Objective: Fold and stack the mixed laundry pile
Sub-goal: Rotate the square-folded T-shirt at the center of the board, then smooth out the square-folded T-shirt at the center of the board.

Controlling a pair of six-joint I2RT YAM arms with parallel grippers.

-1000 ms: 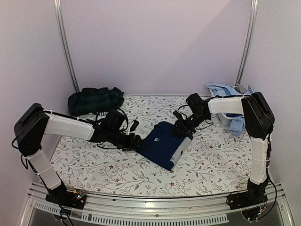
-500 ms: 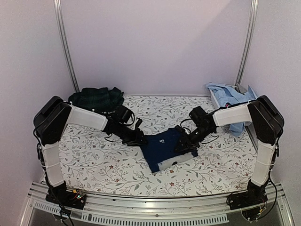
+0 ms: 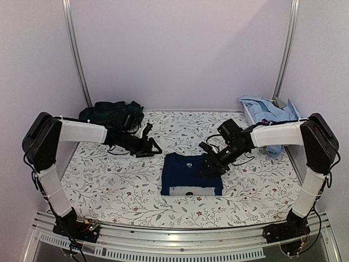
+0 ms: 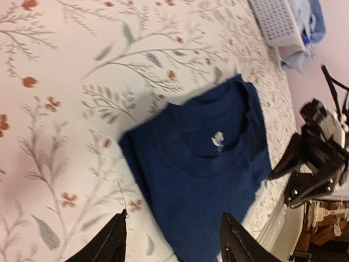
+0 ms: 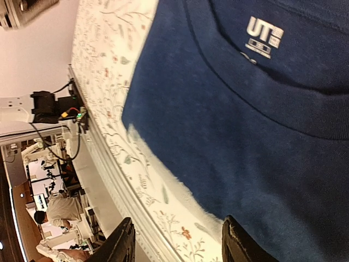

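Navy T-shirt (image 3: 189, 173) lay flat as a neat rectangle mid-front on the floral sheet (image 3: 109, 180). Collar pointed toward the back wall, printed label up, and a pale strip showed along the near edge. It read as a finished fold, parked centre where both arms reach it equally. That's my judgement, not something visible.

Rest of the pile sat in the far corners. The green plaid piece (image 3: 110, 113) was bunched far left, and the light blue shirts (image 3: 266, 108) were heaped in the white basket (image 4: 277, 21) far right. Probably unsorted stock kept clear of the folding zone. No stack was visible anywhere, so I'd put the task early.

Left claw (image 3: 152, 146) was off the shirt, up-left of its far-left corner, with a clear gap between them. The wrist view showed its fingers (image 4: 109, 246) spread with nothing pinched between them. Empty.

Right claw (image 3: 209, 164) was at the shirt's right edge, toward the collar end. Its wrist view had the fingers (image 5: 122, 244) apart over flat navy cloth, with no fold or bunch caught between them. So it was spread, not gripping. I couldn't tell whether the tips rested on the fabric or sat just above it.

The pose fit a hands-off check of the fold rather than a pick.
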